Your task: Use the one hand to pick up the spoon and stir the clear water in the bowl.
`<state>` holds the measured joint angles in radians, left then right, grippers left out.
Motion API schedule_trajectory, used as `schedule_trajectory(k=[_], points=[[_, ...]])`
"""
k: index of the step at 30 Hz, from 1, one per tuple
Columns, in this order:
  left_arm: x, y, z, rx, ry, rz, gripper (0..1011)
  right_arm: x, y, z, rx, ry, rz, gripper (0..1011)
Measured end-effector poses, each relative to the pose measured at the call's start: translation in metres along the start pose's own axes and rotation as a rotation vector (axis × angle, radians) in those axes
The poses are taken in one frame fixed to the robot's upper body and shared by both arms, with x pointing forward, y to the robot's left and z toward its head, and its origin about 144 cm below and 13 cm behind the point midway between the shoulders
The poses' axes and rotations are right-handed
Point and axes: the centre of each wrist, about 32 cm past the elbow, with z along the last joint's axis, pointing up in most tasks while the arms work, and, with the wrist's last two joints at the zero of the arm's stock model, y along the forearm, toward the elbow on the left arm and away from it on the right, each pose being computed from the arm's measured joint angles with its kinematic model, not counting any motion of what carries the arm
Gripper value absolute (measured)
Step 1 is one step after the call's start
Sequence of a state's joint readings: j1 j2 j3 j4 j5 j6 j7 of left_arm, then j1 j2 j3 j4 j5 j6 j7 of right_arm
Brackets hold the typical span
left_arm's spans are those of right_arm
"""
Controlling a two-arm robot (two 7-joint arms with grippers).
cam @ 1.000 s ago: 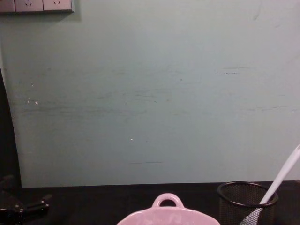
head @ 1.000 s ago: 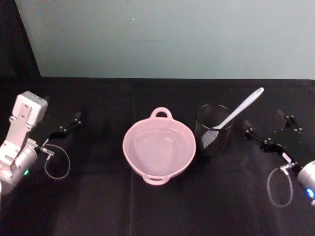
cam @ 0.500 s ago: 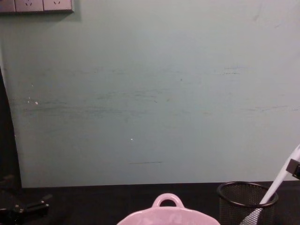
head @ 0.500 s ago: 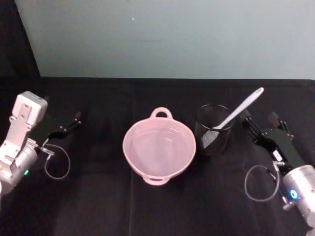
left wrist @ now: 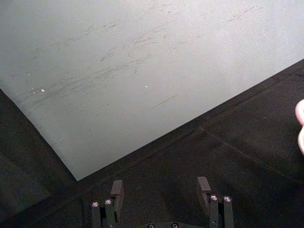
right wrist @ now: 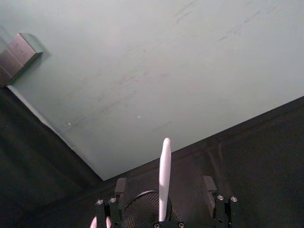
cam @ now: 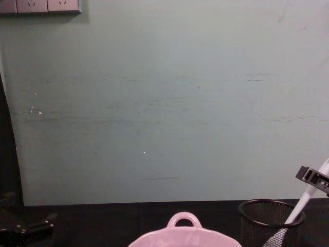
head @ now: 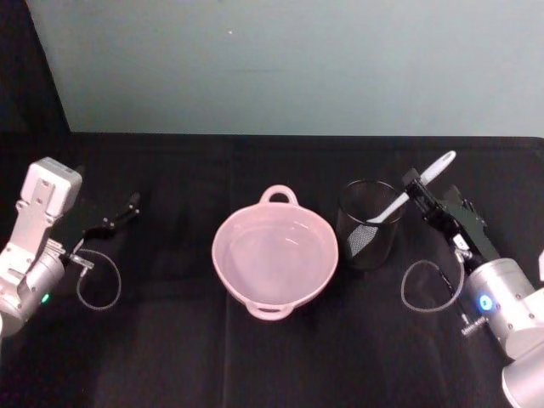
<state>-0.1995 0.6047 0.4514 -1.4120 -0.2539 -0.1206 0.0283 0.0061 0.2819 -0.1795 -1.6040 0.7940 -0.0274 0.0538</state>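
The pale pink bowl holds clear water at the table's middle; its rim shows low in the chest view as the bowl. To its right, the whitish spoon leans in a black mesh cup, handle up and to the right. My right gripper is open at the handle's upper part. In the right wrist view the spoon rises between the spread fingers of the right gripper, with gaps on both sides. My left gripper is parked at the far left, open and empty, seen as the left gripper.
The black cloth table ends at a pale green wall. The mesh cup stands close to the bowl's right side. Cable loops hang by both wrists. Wall sockets sit at the top left of the chest view.
My right arm has swung left and forward from the table's right side, so its open fingers now stand on either side of the spoon handle. Left arm, bowl and cup have not moved.
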Motion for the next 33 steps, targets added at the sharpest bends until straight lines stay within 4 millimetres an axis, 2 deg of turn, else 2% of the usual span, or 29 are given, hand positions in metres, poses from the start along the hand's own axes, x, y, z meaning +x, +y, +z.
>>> schedule_trajectory(k=[14,24,33], points=[[0.000,0.000,0.000,0.000,0.000,0.000,1011,0.000,0.024,0.003,-0.017,0.022,-0.033,1002],[0.000,0.000,0.000,0.000,0.000,0.000,1011,-0.001,0.023,0.003,-0.016,0.018,-0.030,1000],[0.000,0.000,0.000,0.000,0.000,0.000,1011,-0.001,0.022,0.003,-0.015,0.016,-0.029,812]])
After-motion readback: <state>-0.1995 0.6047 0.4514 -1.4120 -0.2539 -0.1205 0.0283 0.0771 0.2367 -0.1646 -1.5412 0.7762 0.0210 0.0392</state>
